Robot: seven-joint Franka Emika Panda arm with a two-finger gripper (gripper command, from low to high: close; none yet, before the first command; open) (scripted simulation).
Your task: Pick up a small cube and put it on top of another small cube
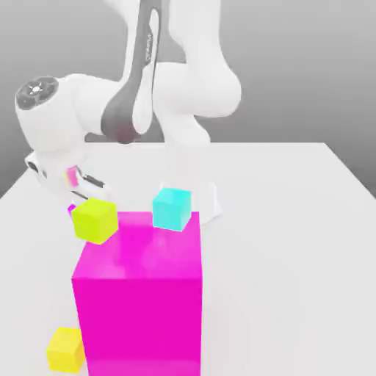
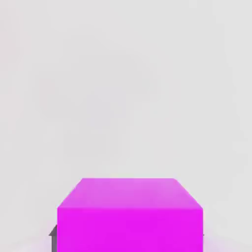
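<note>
Tool (image 1: pixel 73 192): seen low at the exterior view's left, behind the lime cube (image 1: pixel 95 219); spread or pinching cannot be told.
Small cube (image 2: pixel 130 214): magenta, seen close under the hand, on the white worktop (image 2: pixel 123 88).
Cyan cube (image 1: pixel 172 208): placed on top of the huge magenta block (image 1: pixel 139 294).
Yellow cube (image 1: pixel 66 349): seen near the block's base.

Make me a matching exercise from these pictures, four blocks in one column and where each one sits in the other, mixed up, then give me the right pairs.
Things:
1. lime cube
2. cyan cube
3. yellow cube
4. huge magenta block

Places in the exterior view:
A. low on the table, at the big block's left foot
B. front centre, tallest thing on the table
C. by the big block's upper left corner, below the arm's hand
D. on the big block's top, by its back edge, nearer the arm's base

Pairs: 1-C, 2-D, 3-A, 4-B
</note>
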